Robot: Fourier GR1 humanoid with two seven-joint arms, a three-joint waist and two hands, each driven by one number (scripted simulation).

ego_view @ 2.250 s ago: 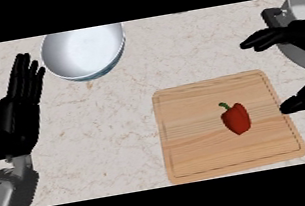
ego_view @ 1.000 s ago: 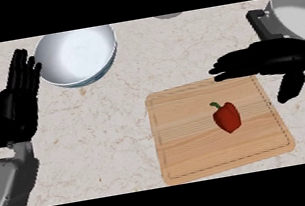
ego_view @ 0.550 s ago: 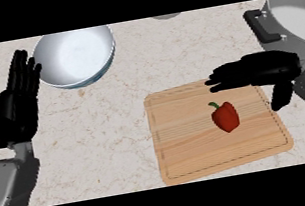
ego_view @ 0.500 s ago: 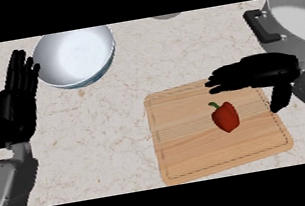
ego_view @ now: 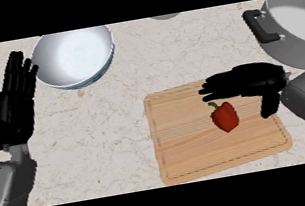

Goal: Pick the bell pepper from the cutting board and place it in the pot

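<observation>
Head view. The red bell pepper (ego_view: pixel 225 117) lies on the cutting board (ego_view: pixel 193 149), right of its centre. The right hand (ego_view: pixel 246 82) hovers over the board's far edge, just beyond the pepper, fingers and thumb apart, holding nothing. The pot (ego_view: pixel 301 55) stands at the counter's (ego_view: pixel 114 121) far right. The left hand (ego_view: pixel 13 108) rests open, fingers up, near a bowl (ego_view: pixel 72 55).

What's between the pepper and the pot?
The right hand, open above the board's far edge, lies between pepper and pot, seen in the head view.
</observation>
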